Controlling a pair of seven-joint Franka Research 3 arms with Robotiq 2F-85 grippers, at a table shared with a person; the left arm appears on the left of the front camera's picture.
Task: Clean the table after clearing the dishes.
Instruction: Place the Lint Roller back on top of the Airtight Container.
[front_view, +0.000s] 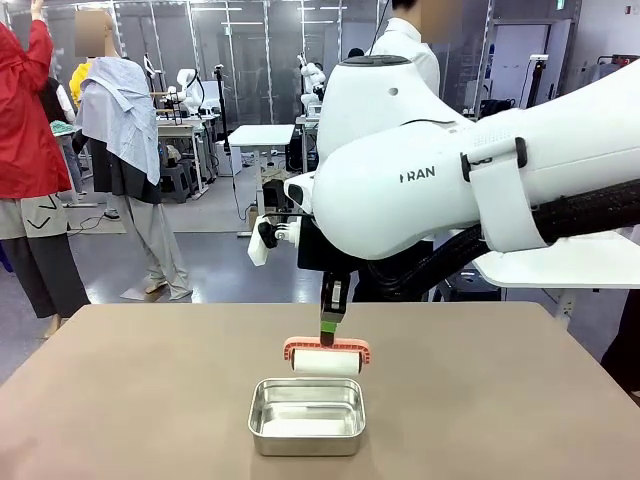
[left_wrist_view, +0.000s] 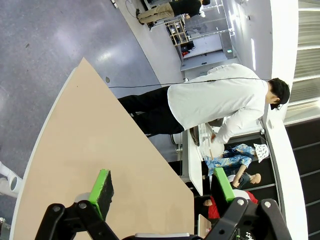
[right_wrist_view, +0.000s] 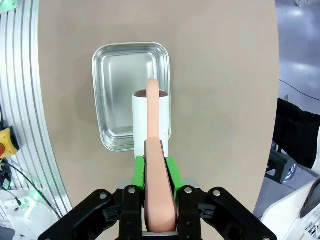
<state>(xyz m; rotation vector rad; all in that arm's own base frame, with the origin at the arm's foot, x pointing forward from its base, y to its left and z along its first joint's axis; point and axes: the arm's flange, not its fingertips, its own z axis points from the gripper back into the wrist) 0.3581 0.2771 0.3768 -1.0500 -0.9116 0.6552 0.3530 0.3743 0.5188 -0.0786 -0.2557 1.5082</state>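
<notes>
The brownish table (front_view: 120, 400) spreads across the front view. My right gripper (front_view: 330, 318) points down over its middle, shut on the salmon handle of a lint roller (front_view: 326, 358) with a white roll. In the right wrist view the green pads (right_wrist_view: 140, 172) of the right gripper (right_wrist_view: 155, 172) clamp that handle, and the roller (right_wrist_view: 141, 120) hangs over one edge of a steel tin (right_wrist_view: 115, 75). I cannot tell whether the roll touches anything. My left gripper (left_wrist_view: 161, 175) is open, high above the table (left_wrist_view: 85, 140), holding nothing. The dishes are out of view.
The shiny steel tin (front_view: 307, 415) sits near the table's front edge with nothing in it. A person in a white shirt (left_wrist_view: 215, 105) bends over a white side table (front_view: 570, 262) beyond the far right corner. Other people stand at the far left.
</notes>
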